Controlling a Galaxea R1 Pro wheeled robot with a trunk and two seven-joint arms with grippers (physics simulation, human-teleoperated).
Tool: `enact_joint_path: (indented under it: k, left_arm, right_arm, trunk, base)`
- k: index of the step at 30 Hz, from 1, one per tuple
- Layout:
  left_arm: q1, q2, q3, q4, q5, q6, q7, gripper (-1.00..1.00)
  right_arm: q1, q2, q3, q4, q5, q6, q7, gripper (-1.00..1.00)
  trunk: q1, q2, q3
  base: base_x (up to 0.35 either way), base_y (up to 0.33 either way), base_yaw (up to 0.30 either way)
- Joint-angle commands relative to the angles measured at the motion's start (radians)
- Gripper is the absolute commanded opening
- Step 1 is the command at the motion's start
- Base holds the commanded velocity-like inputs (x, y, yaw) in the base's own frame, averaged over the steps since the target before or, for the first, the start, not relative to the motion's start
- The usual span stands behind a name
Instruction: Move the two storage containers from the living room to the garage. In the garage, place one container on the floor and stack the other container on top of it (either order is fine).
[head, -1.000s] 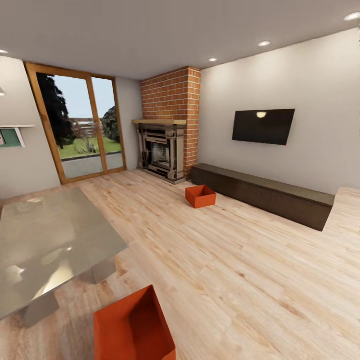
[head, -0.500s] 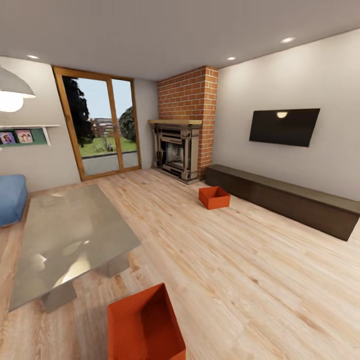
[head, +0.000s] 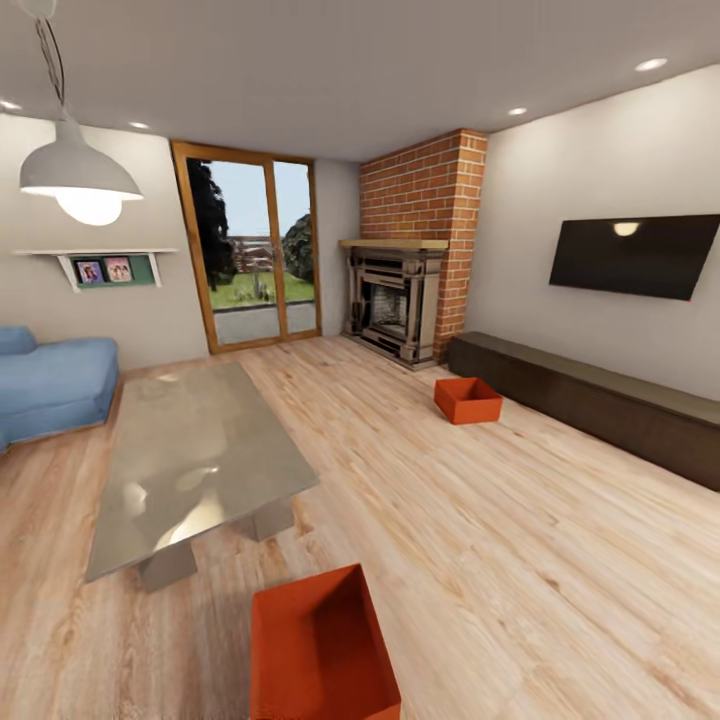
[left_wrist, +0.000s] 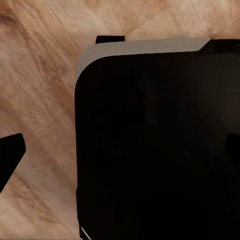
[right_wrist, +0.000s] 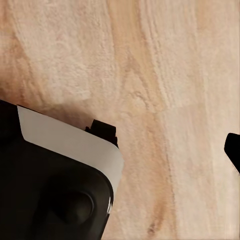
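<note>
You're in the living room here, light wood-plank floor (head: 480, 520) running everywhere, brick fireplace (head: 405, 300) in the upper middle of the frame, blue sofa (head: 50, 385) at the left edge and a glass coffee table (head: 200, 450) left of center. One storage container (head: 320, 650) sits on the planks at the bottom center of the frame, close to you, and the second container (head: 468, 399) is right of center, on the floor just in front of the long dark bench (head: 600, 400) near the fireplace. They look like rigid open trays with low straight walls and nothing inside, so I'd guess light and stiff, not fragile, maybe a bit slick on those plain faces. Best bet is pinching a wall at the middle of a long side, or taking one short wall per arm so it stays level. As for the tool on each arm, both wrist views look down at bare planks past dark robot housing, and honestly I can't tell how wide either one stands. Nothing is being carried as far as these views show.
</note>
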Motion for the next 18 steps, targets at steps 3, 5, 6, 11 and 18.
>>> enact_joint_path:
  k: [3, 5, 6, 11, 18]
  left_arm:
    - [0.0, 0.0, 0.0, -0.001, 0.001, 0.0, 0.002, 1.0]
    - [0.0, 0.0, 0.0, -0.001, 0.001, 0.0, 0.002, 1.0]
    - [0.0, 0.0, 0.0, -0.001, 0.001, 0.0, 0.002, 1.0]
    - [0.0, 0.0, 0.0, -0.001, 0.001, 0.0, 0.001, 1.0]
    - [0.0, 0.0, -0.001, -0.001, 0.001, 0.0, 0.001, 1.0]
  right_arm:
    - [-0.001, 0.0, 0.009, 0.003, -0.01, -0.007, 0.0, 1.0]
    - [-0.001, 0.0, 0.009, 0.003, -0.01, -0.006, 0.0, 1.0]
    - [-0.001, 0.0, 0.009, 0.003, -0.01, -0.006, 0.0, 1.0]
    - [-0.001, 0.0, 0.009, 0.003, -0.01, -0.006, 0.0, 1.0]
    - [-0.001, 0.0, 0.009, 0.003, -0.01, -0.006, 0.0, 1.0]
  trunk:
    - [0.0, 0.0, -0.001]
    - [0.0, 0.0, -0.001]
    - [0.0, 0.0, -0.001]
    - [0.0, 0.0, -0.001]
    - [0.0, 0.0, -0.001]
  base:
    - [0.042, -0.102, 0.264]
    - [0.073, -0.185, 0.18]
    - [0.087, -0.222, 0.09]
    - [0.098, -0.249, 0.026]
    - [0.102, -0.257, 0.002]
